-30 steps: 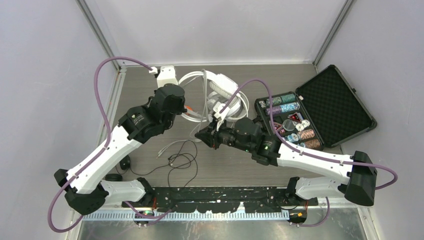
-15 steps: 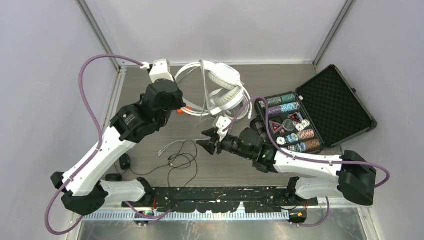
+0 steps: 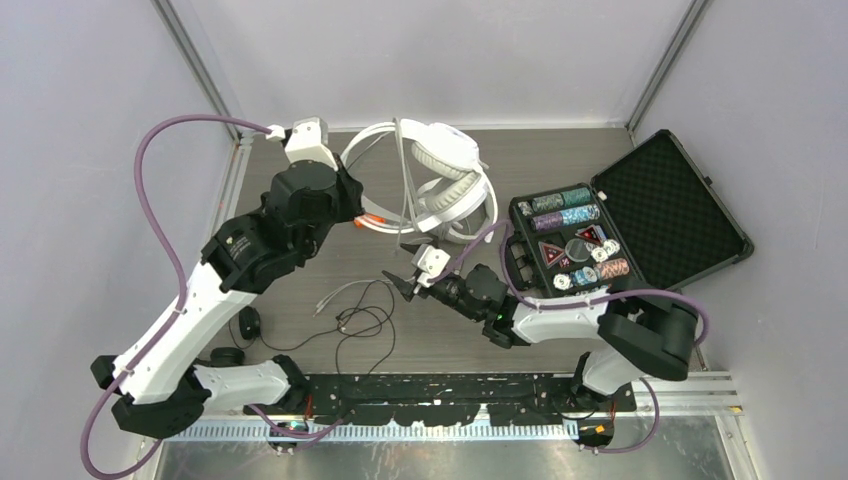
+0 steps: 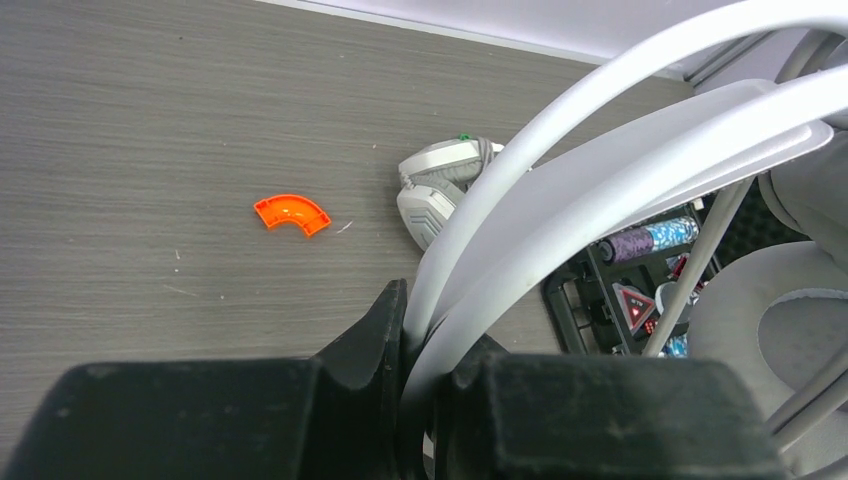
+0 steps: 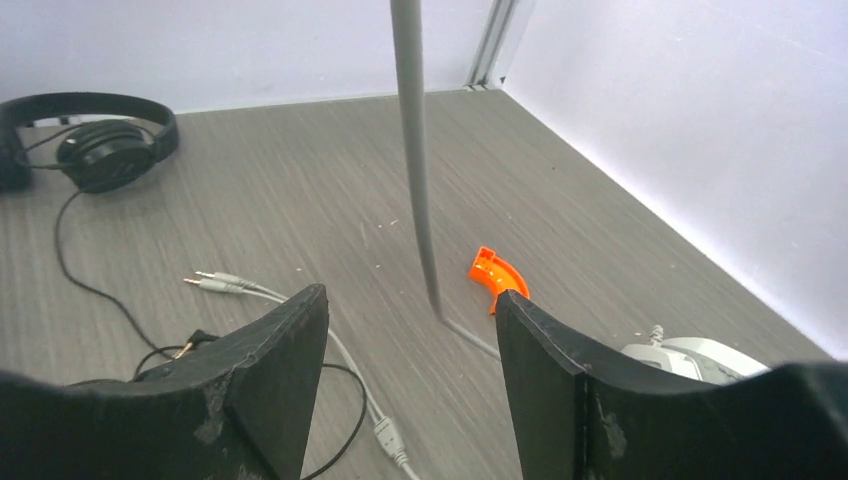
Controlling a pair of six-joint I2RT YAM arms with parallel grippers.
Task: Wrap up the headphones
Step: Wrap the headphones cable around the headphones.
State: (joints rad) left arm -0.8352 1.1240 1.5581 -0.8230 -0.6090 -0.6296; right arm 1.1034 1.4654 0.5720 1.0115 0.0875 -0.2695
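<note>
1. Toward the back of the table point(image 3: 560, 170), the left gripper point(image 4: 425, 335) is clamped on the white band of the white over-ear headphones point(image 3: 445, 180). It seems to hold them up off the surface.
2. From that headset a thin grey-white cord point(image 5: 415, 150) hangs straight down and stays clear of the table and of an orange curved piece point(image 5: 497, 277). Lower down it bends away in the air.
3. Near the middle of the table, the right gripper point(image 5: 405, 350) is spread wide and low. The hanging cord shows in the gap between its fingers but touches neither, so it grips nothing.
4. A white cord end with its metal plugs point(image 5: 225, 282) lies slack on the table in front of the right gripper. Loops of the white cord already show around the band and cups.
5. The small black headphones point(image 5: 100, 140) lie flat near the left edge, well apart from both grippers. Their black cord point(image 3: 365, 325) sprawls in loose loops across the middle of the table.
6. The open chip case point(image 3: 665, 200) sits off to the right, apart from the work.
7. My judgement is that the task is at an early stage. One white headset is secured, but its cord is only partly wound around it.
8. What is left is catching the hanging cord with the free gripper, winding it, and then dealing with the black pair.
</note>
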